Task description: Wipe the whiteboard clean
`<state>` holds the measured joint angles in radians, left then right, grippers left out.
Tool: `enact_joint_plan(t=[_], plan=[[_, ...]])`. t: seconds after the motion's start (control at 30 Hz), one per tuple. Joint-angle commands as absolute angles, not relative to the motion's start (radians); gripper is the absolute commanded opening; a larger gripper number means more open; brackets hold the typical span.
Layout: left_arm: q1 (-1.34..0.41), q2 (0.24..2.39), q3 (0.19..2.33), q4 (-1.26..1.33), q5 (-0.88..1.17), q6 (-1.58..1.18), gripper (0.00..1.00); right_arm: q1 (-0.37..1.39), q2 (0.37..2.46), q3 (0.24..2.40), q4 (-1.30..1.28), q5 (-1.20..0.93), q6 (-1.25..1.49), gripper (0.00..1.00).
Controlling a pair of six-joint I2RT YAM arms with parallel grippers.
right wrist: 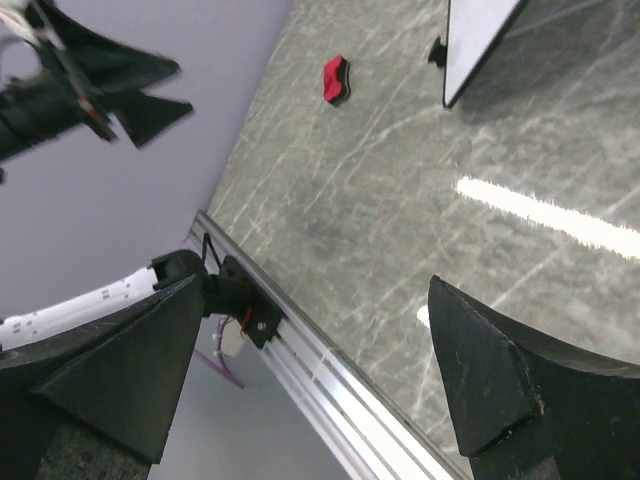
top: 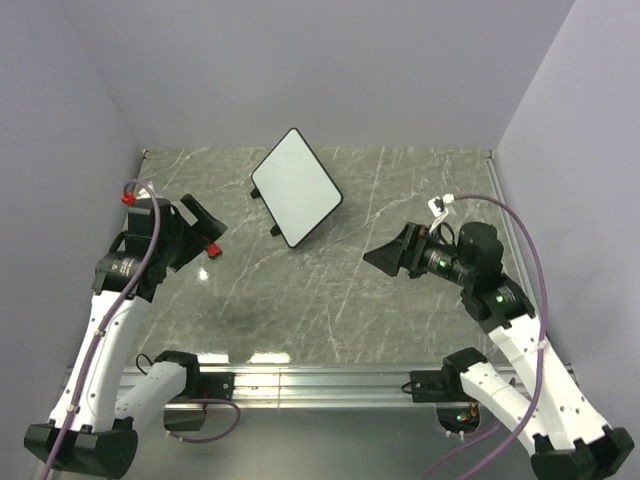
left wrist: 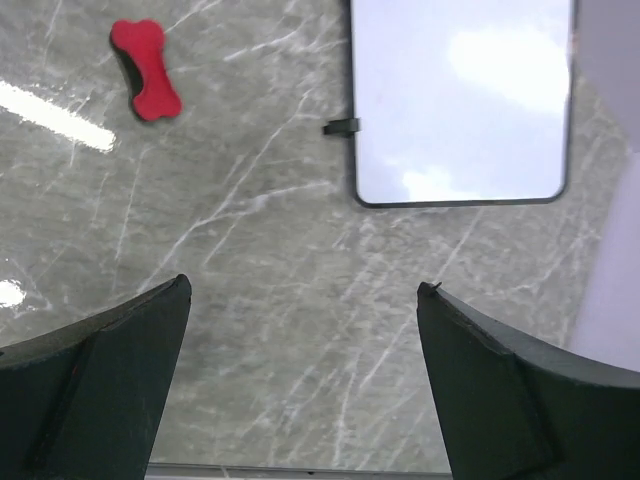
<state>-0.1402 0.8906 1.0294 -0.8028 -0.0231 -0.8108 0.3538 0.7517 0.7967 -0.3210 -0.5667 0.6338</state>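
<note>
The whiteboard [top: 296,187] lies tilted at the back middle of the table, with a white face in a thin black frame and small black feet. Its face shows no marks in the left wrist view [left wrist: 460,100], and only one corner of it [right wrist: 475,40] reaches the right wrist view. A red bone-shaped eraser [left wrist: 145,83] lies loose on the table left of the board, partly under my left gripper in the top view [top: 212,248]. My left gripper [top: 208,224] hangs open above it, nothing between its fingers [left wrist: 305,286]. My right gripper [top: 386,252] stands open and empty at the right [right wrist: 315,285].
Grey marble tabletop [top: 330,290] with lavender walls on three sides. An aluminium rail [top: 320,378] runs along the near edge, carrying both arm bases. The left arm's gripper [right wrist: 100,90] shows in the right wrist view, up against the wall.
</note>
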Motion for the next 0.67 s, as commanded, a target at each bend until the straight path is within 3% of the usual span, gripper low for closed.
enact_joint_plan(t=[0.0, 0.33, 0.63], plan=[[-0.143, 0.923, 1.146, -0.9, 0.003, -0.83, 0.99, 0.36, 0.678, 0.759, -0.38, -0.563, 0.658, 1.0], [-0.143, 1.011, 1.4, -1.032, -0.066, -0.793, 0.99, 0.362, 0.485, 0.686, -0.514, -0.597, 0.687, 1.0], [-0.143, 1.026, 1.364, -0.968, -0.158, -0.694, 0.97, 0.368, 0.471, 0.782, -0.646, -0.565, 0.627, 1.0]])
